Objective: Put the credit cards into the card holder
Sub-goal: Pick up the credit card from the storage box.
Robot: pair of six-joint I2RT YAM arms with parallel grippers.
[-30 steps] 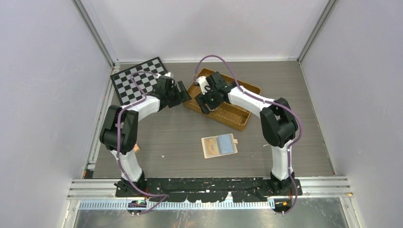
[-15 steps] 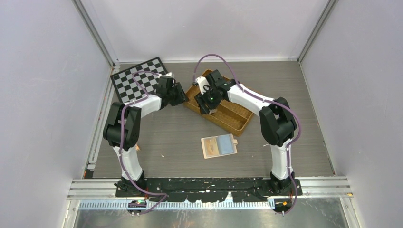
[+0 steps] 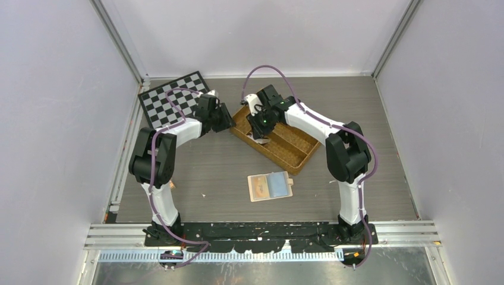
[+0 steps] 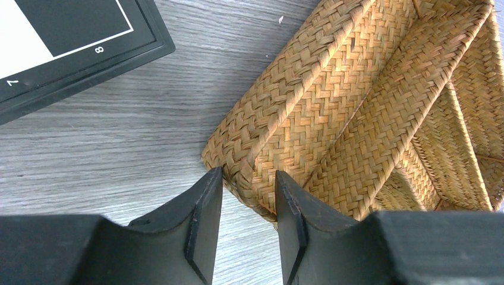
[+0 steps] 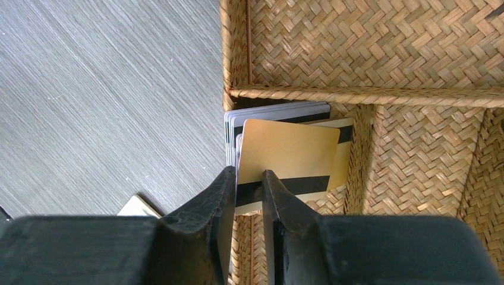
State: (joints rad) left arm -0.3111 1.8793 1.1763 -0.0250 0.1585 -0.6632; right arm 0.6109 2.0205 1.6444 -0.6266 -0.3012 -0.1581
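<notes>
The card holder [image 3: 270, 186] lies open on the table, with a blue credit card [image 3: 277, 183] in its right sleeve. More credit cards stand stacked in an end compartment of the wicker tray [image 5: 356, 47]. A tan one with a black stripe [image 5: 288, 148] is in front. My right gripper [image 5: 248, 171] hovers over that card with its jaws narrowed to a small gap. The stripe shows through the gap and nothing is pinched. My left gripper [image 4: 248, 173] is shut on the tray's corner rim [image 4: 238, 160]. In the top view both grippers [image 3: 229, 122] [image 3: 260, 127] are at the tray's far end.
A chessboard [image 3: 172, 98] lies at the back left, close behind my left gripper; its black frame [image 4: 89, 65] shows in the left wrist view. The tray's near corner [image 3: 295, 172] reaches the card holder's snap tab. Walls enclose the table on three sides.
Both grippers have narrowed, the left one onto the tray's corner. The tray's near end has swung toward the front, and the card holder has shifted slightly left and forward.
</notes>
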